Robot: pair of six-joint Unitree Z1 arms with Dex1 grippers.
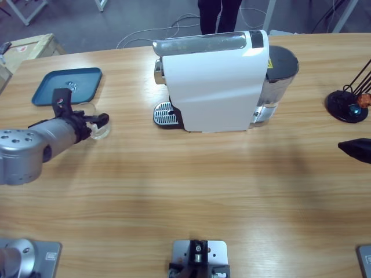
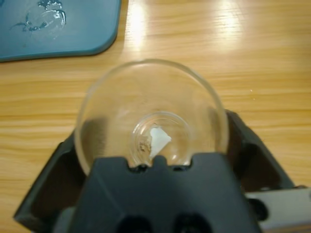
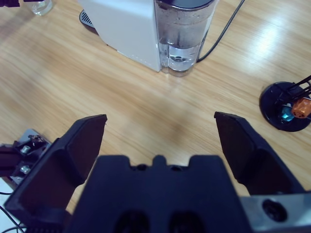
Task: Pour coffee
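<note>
Two black-jawed tools work this long wooden counter (image 1: 191, 174), and we see them in very different states. Our left tool (image 1: 97, 124) reaches in from the counter's left edge, and its jaws sit against either side of a small clear glass cup (image 2: 151, 119), closed on it. The cup stands upright on the wood with a pale fleck on its bottom, just beside the near corner of a flat blue-green plastic tray (image 1: 68, 86) that lies toward the far left corner of the counter.

Our right tool (image 3: 160, 138) hangs at the counter's right edge with its jaws spread wide and nothing between them. Ahead of it we see the boxy white coffee machine (image 1: 211, 81), which stands near the middle of the far edge. A slotted metal drip grate (image 1: 164, 114) sticks out at the machine's left end, well apart from the cup, and a clear water tank with a dark lid (image 1: 277, 81) stands at its right end. A round black capsule stand (image 1: 348, 105) sits near the far right corner, holding an orange capsule (image 3: 302, 106) and a blue one (image 3: 286, 114).
</note>
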